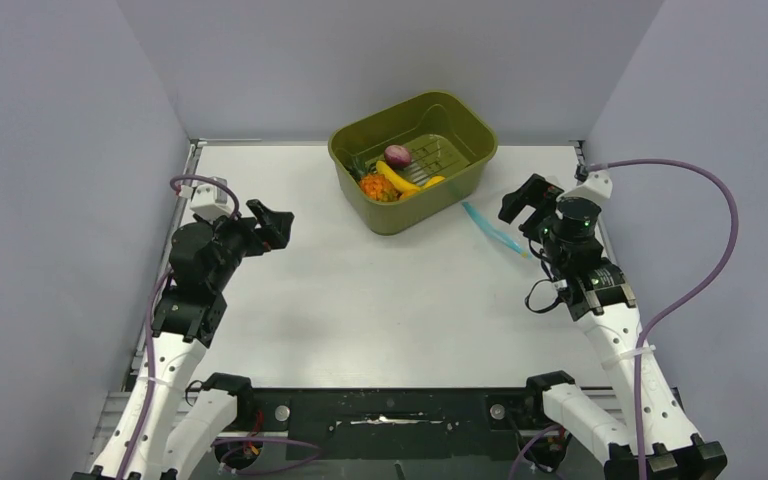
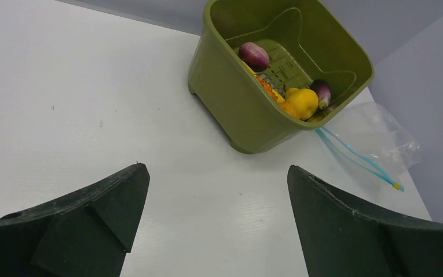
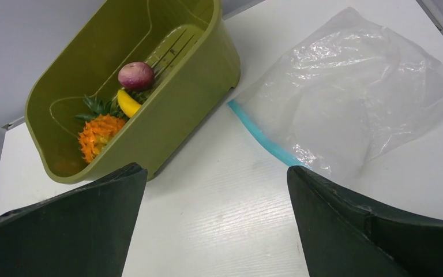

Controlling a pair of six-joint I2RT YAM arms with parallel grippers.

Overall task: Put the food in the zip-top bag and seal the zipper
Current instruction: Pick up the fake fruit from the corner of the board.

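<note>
On white table (image 1: 360,300) (grey walls (image 1: 360,60)) — bag (image 3: 352,86)

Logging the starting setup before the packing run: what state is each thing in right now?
basin: upright on the table.
food: all inside the basin, none bagged.
zip-top bag: lying flat, empty, right of the basin.
zipper: looks unsealed, its strips parted.
left gripper: open, empty.
right gripper: open, empty.
</note>
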